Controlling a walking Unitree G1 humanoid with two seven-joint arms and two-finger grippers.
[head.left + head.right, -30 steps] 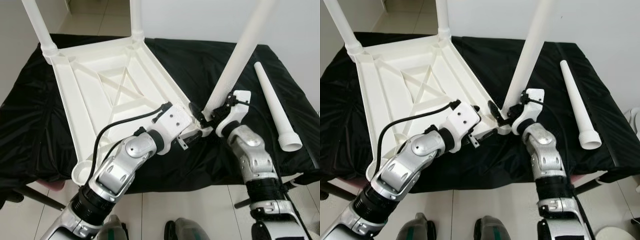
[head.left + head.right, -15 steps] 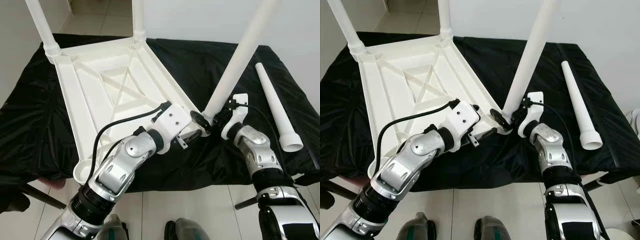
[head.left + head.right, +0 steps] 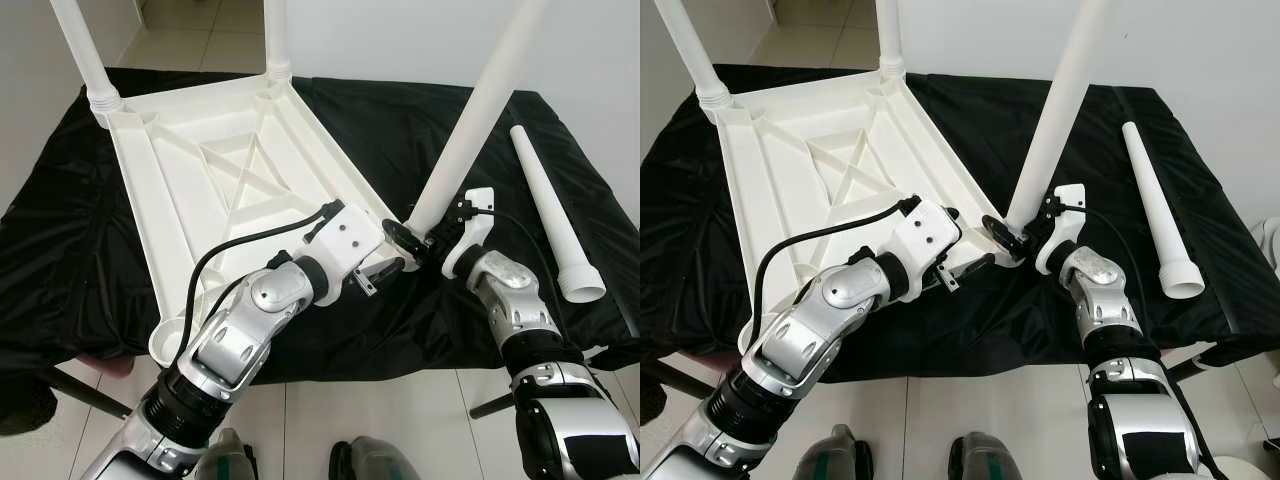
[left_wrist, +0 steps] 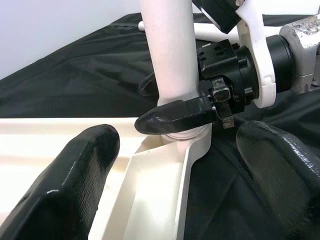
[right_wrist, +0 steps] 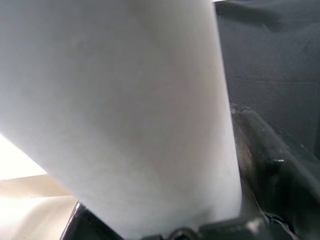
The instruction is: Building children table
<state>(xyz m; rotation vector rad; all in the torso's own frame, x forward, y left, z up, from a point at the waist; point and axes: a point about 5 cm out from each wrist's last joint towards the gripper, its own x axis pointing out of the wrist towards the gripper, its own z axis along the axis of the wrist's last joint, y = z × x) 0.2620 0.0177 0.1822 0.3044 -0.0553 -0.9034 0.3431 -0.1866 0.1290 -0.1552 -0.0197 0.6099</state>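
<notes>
Your third leg (image 3: 470, 120) now stands about as tilted in the near right corner socket of the upturned tabletop (image 3: 180, 190) as a second ago; your right gripper (image 4: 172, 102) clamps its base. Your left gripper (image 4: 175, 165), jaws wide, hovers at that corner, hiding the joint, and the fourth leg (image 3: 548, 210) waits near the black cloth's (image 3: 60, 230) right edge.

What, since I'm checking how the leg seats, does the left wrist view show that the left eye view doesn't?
Left wrist view: close up, the leg's base meeting the corner socket, with the left gripper's fingers spread wide on either side. Left eye view: the whole upturned tabletop, two fitted legs, an empty near socket and a spare leg lying on the black cloth. Both: the tilted leg clasped at its base by the right gripper.
</notes>
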